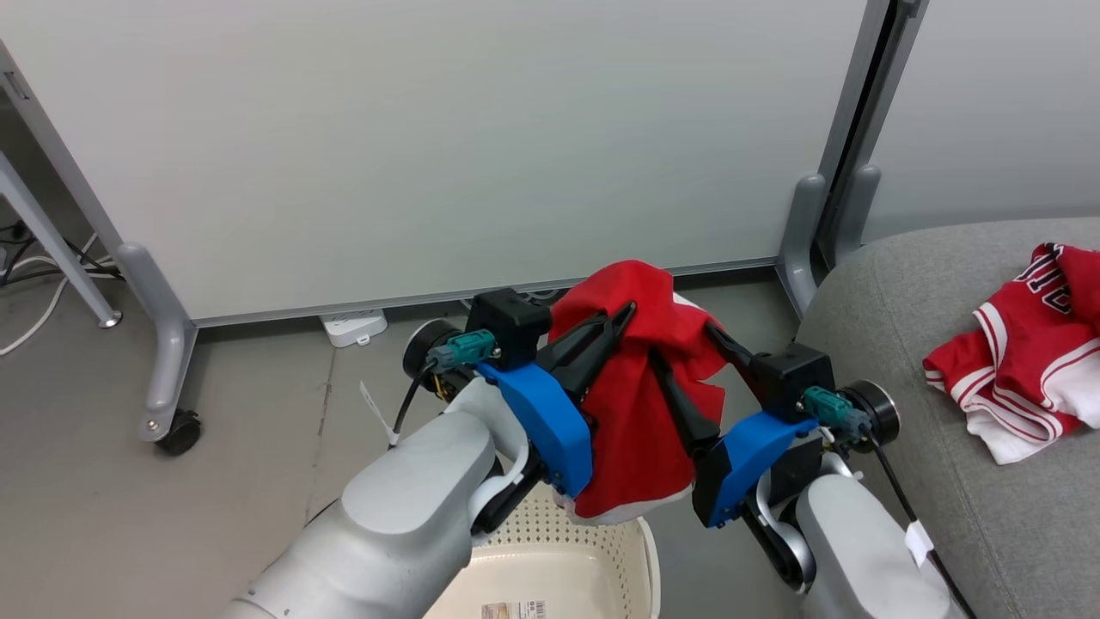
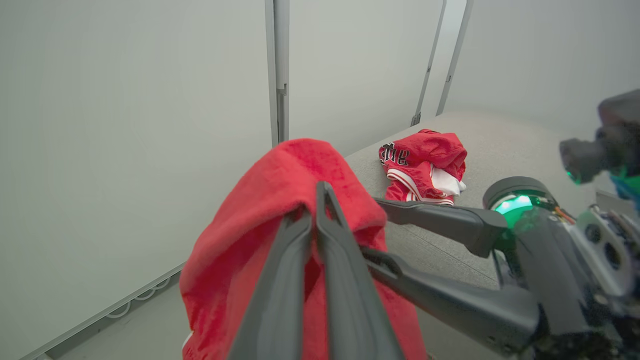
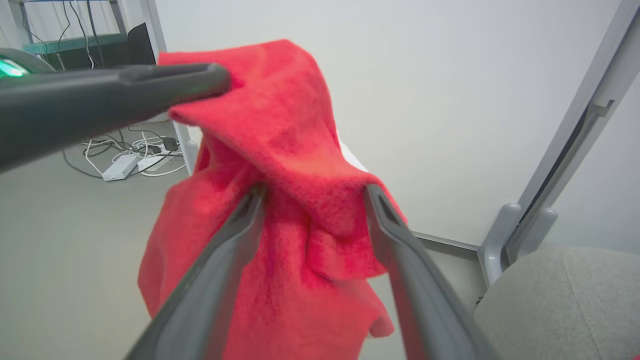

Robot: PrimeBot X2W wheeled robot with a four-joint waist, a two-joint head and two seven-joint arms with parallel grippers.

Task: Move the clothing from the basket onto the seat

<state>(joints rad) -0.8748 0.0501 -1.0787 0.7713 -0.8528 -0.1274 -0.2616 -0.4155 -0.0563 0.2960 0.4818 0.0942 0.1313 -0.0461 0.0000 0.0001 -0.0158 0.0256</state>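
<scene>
a red garment (image 1: 636, 413) hangs above the basket (image 1: 601, 550) at 6 o'clock. the left gripper (image 1: 628, 311) has its jaws pinching the cloth's top; the right gripper (image 1: 681, 340) has jaws spread, fabric draped over them. at 3 o'clock another jersey (image 1: 1023, 370) lies on the sofa (image 1: 894, 301).

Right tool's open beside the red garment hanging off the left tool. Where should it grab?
Grip the slack fold of the red garment draped between the right tool's open fingers, just below the ridge pinched by the shut left tool. Come from the sofa side, where it sits: the cloth hangs loose there, so closing should probably gather it.
</scene>
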